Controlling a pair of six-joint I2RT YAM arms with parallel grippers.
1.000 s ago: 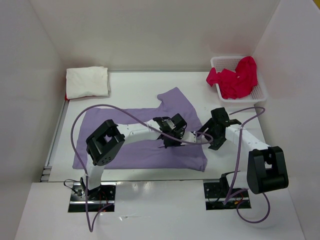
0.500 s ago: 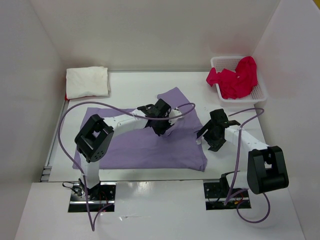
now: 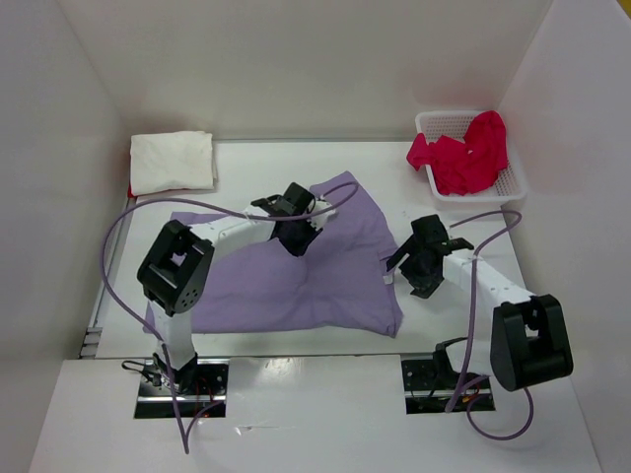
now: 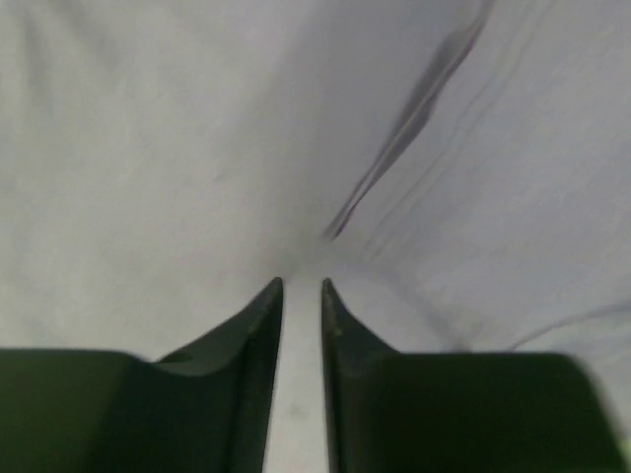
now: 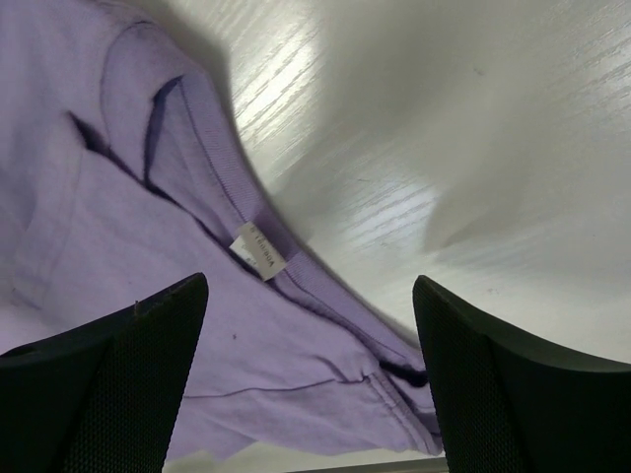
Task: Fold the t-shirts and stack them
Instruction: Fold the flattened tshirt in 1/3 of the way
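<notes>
Lavender cloth covers the middle of the worktop [image 3: 365, 163] in the overhead view. The lavender shirt [image 3: 266, 291] lies spread out. The folded off-white shirt [image 3: 173, 161] sits at the far left corner, apparently the start of the stack, and the pinkish red shirt [image 3: 463, 158] waits in the basket [image 3: 515, 187]. Your left hand [image 3: 298, 235] sits low near the far sleeve. A second ago it was nearer the shirt's right middle, so it has dragged cloth toward the far left, and the shirt's right edge has crept inward. Your right hand [image 3: 412, 276] hovers by the collar, much where it was.

From the left wrist, the hand [image 4: 302, 286] is slightly open over the lavender, with wrinkles running away from it.

From the right wrist, the hand [image 5: 308, 286] is spread wide, grasping nothing, over the collar and its white label [image 5: 258, 251], probably ready to take that edge.
</notes>
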